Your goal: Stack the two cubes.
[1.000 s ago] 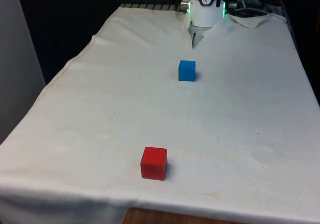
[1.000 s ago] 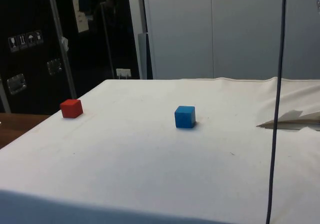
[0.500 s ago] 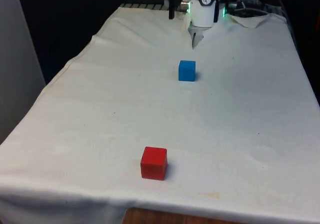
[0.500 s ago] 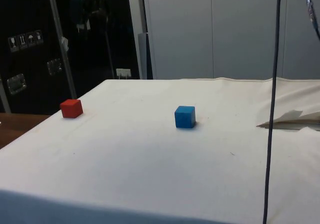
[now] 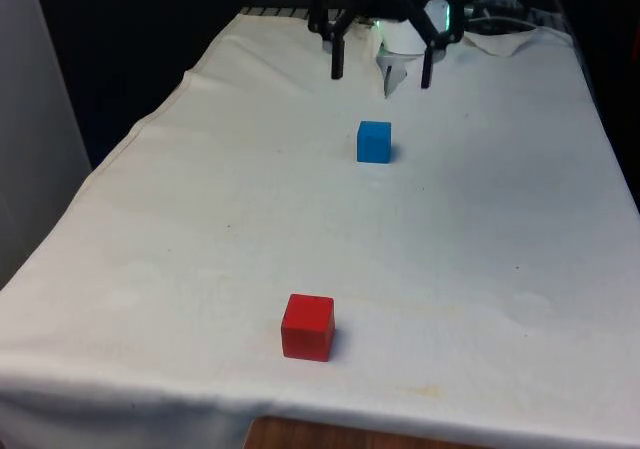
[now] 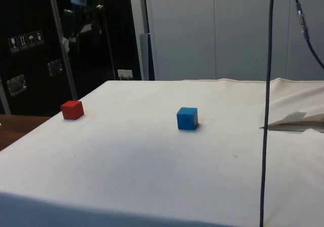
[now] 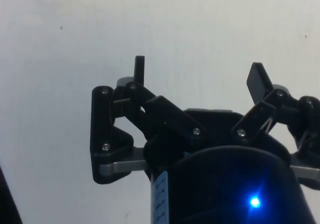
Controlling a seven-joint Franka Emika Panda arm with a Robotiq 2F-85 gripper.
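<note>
My gripper [image 5: 381, 73] has dropped into sight, jaws spread wide and holding nothing, behind the blue cube [image 5: 374, 141]. Red cube [image 5: 308, 327] sits well apart near the surface's [image 5: 200, 229] front edge; neither has moved.

I see two cubes on the cloth [image 5: 200, 219], well apart. To tell them apart I must call them by colour: the blue cube [image 5: 374, 141] sits far down the table, a little to the front view's right of centre; the red cube [image 5: 307, 327] sits near the near edge, slightly left of the blue one. In the side view I find the red cube [image 6: 72, 109] at the left, close to the table edge, and the blue cube [image 6: 187, 119] mid-table. The gripper [image 5: 382, 71] hangs above the cloth just beyond the blue cube, its fingers spread with nothing between them. From the wrist, the gripper [image 7: 199, 74] has bare cloth [image 7: 75, 44] beneath it.
</note>
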